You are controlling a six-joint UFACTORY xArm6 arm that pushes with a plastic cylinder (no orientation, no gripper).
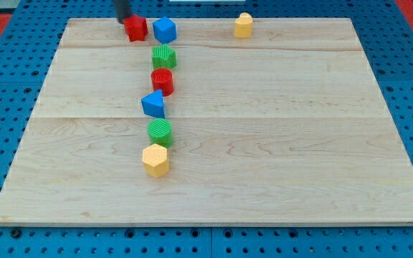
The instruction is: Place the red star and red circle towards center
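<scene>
My tip (pixel 123 20) sits at the view's top left, touching or just beside the upper-left edge of the red star (pixel 136 29); no jaws on this rig, just the bare rod, holding nothing. Red star is near the board's (pixel 264 158) top edge, just left of the blue cube (pixel 165 30), almost touching. Red circle (pixel 162 80) lies lower in the column of blocks, between the green block (pixel 164 56) above and the blue triangle (pixel 153 104) below — tightly packed. Further down: a green circle (pixel 160 132), then a yellow hexagon (pixel 155 160); another yellow block (pixel 243 25) sits apart at the top. Both red pieces look light, rigid and likely to slide easily on smooth wood — push flat faces, off-centre contact would probably spin them. No readable labels or writing.
</scene>
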